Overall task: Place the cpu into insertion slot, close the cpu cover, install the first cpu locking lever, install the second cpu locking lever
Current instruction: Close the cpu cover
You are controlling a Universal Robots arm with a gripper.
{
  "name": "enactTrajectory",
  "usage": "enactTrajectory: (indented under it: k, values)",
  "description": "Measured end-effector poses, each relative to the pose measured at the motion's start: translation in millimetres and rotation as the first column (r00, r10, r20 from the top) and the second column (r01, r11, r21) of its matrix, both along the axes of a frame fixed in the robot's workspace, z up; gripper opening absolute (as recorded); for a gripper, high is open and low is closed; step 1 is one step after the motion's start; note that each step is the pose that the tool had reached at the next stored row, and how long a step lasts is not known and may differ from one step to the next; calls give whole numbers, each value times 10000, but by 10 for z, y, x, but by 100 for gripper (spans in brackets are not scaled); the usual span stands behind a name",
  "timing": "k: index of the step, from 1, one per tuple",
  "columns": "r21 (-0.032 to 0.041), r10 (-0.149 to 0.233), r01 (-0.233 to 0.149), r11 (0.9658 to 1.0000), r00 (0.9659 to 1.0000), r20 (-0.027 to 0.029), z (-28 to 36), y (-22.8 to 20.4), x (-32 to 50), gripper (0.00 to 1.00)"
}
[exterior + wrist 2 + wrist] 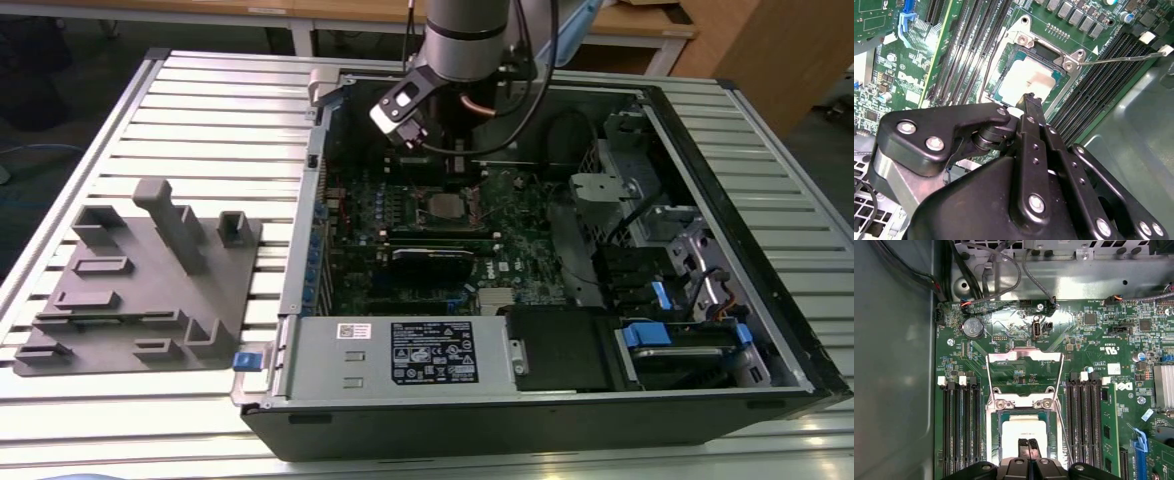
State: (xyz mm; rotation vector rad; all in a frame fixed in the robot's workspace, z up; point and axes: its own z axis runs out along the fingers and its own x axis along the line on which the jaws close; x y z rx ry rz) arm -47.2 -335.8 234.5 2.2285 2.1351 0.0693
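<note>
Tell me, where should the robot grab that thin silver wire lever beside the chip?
Probably near its free bent tip, from above: the thin silvery wire lever is hinged at one end and sticks out over the long black memory slots.

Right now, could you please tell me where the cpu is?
In the first wrist view the cpu lies in the insertion slot on the green board, between two banks of black memory slots, with the hand at its edge.

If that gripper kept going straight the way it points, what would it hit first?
Probably the cpu lying in the insertion slot; the gripper points right at its silvery top, though the gap between them is unclear.
</note>
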Motion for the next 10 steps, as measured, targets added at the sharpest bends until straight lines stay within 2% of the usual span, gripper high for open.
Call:
enactTrajectory:
  k: [10]
  values:
    - [-9, 0, 0, 10000, 10000, 0, 61, 0, 0, 11]
